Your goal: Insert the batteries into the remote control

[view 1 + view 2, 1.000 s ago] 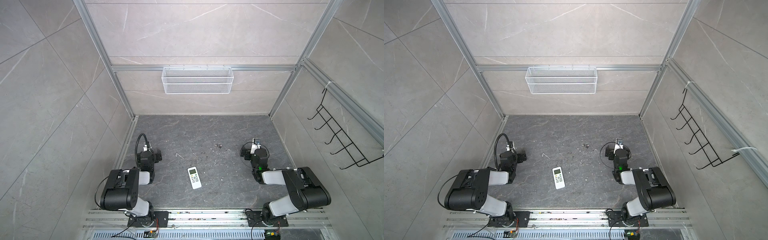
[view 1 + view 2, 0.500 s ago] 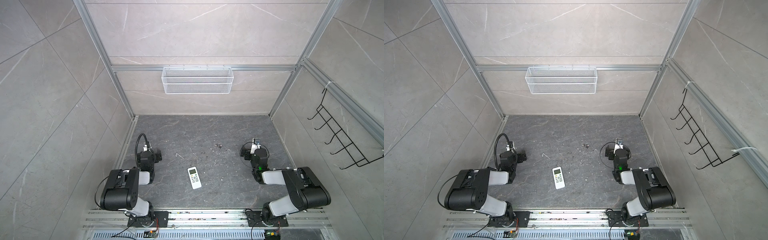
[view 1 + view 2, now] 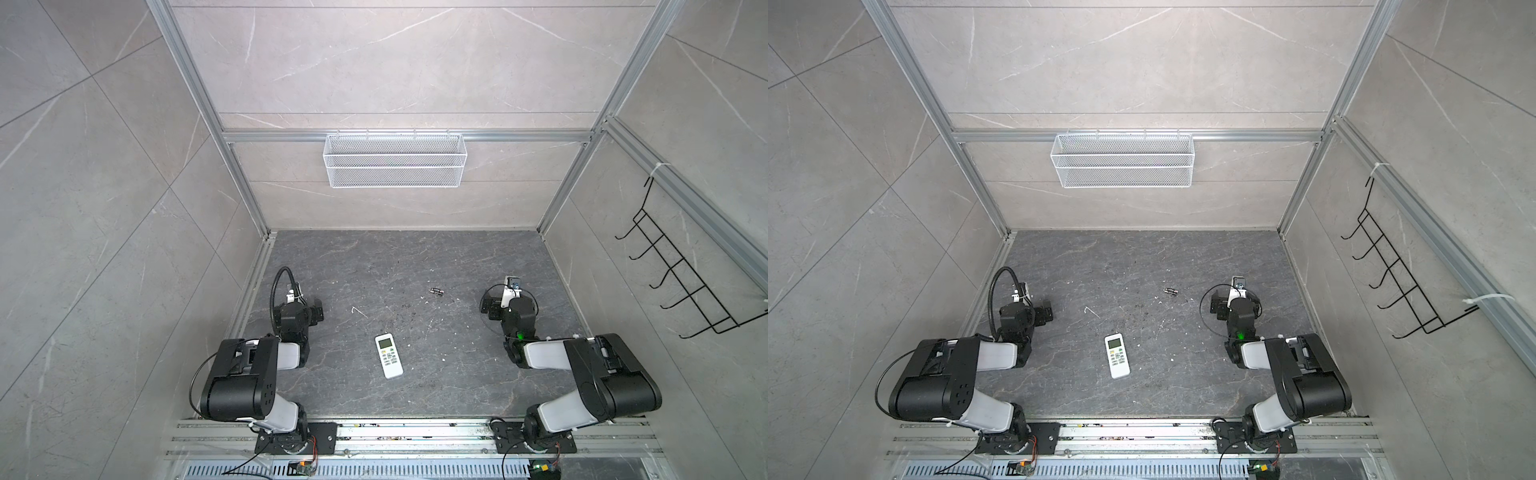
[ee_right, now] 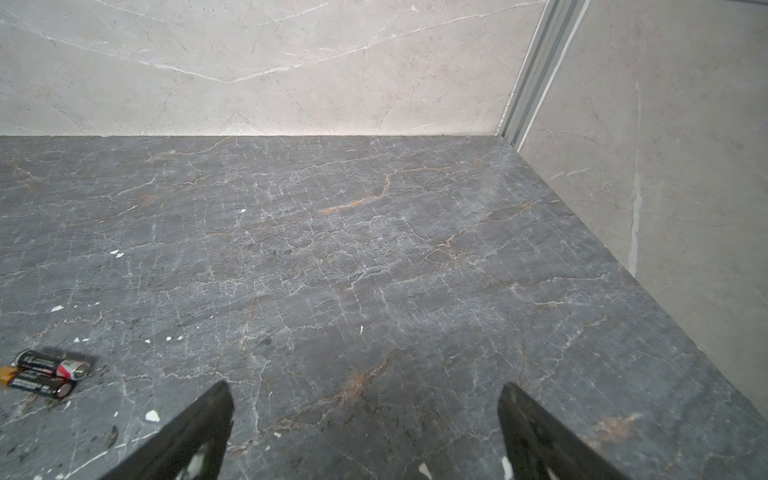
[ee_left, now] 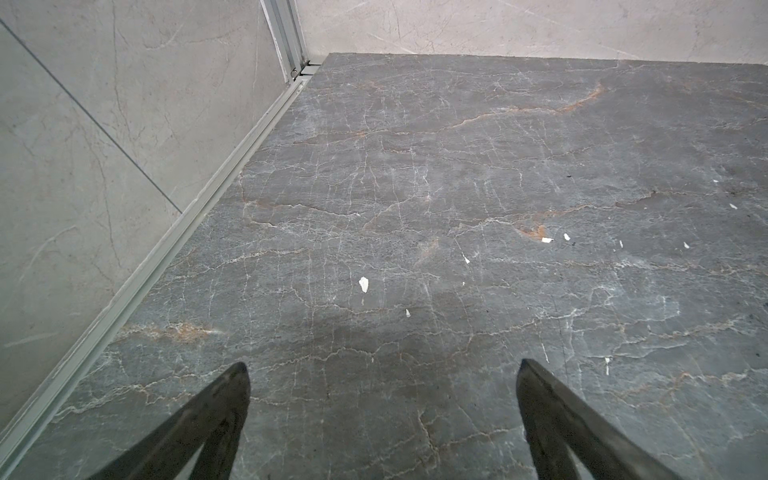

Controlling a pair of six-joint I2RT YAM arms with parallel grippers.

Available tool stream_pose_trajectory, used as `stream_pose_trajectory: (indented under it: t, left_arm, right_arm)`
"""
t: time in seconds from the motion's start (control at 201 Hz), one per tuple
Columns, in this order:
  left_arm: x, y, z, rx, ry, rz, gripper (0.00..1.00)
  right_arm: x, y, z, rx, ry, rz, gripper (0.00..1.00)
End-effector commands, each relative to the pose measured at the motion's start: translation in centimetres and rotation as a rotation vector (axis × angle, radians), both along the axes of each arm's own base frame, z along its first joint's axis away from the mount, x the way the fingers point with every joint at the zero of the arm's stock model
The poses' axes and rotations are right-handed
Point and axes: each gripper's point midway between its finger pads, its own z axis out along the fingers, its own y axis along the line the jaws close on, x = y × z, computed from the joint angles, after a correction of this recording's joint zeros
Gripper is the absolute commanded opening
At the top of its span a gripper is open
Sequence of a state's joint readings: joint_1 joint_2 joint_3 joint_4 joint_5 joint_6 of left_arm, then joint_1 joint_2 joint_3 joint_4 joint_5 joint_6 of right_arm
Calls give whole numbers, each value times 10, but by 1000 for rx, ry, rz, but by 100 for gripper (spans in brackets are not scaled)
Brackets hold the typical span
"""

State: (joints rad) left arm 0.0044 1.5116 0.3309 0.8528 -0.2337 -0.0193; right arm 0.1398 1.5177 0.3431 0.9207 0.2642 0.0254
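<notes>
My left gripper (image 5: 383,363) hangs over the dark table (image 5: 415,187), fingers spread wide with nothing between them. My right gripper (image 4: 363,385) is just as wide apart and empty. The batteries (image 4: 48,374) lie side by side, touching, near my right fingers on the side toward my left gripper. The remote control (image 3: 389,355) lies buttons up between my two grippers, well apart from both.

Past the left gripper (image 5: 383,362), fingers (image 5: 216,415) set wide apart: veined grey floor (image 5: 415,166) between and ahead, white flecks (image 5: 363,284) just ahead, rail (image 5: 208,195) and wall (image 5: 104,124) beyond one finger.
</notes>
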Motion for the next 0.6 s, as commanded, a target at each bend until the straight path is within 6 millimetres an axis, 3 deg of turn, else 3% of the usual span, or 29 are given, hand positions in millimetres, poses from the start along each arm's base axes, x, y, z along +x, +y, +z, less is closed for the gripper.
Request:
stream_pose_trajectory:
  t: [0.0,0.085,0.214,0.314,0.463,0.538,0.593]
  left_arm:
    - [7,0,16,2,-58,3,100]
    - [7,-5,19,9,-60,-31,100]
    - [2,-19,44,6,-9,-62,100]
    - [2,-33,65,-18,9,-103,100]
    - [-11,-53,97,-144,35,-100,100]
    - [-20,-53,111,-226,64,-57,100]
    - [-26,-50,118,-272,77,-12,100]
  right_arm:
    - [-1,4,-1,-11,-6,25,99]
    - [-2,26,-2,-15,-4,161,99]
    - [-9,31,0,-20,-23,199,99]
    - [-14,33,13,-22,-57,210,99]
    - [-40,62,58,-85,-161,348,99]
    - [-41,54,90,51,-242,252,99]
    - [-37,45,102,165,-233,171,99]
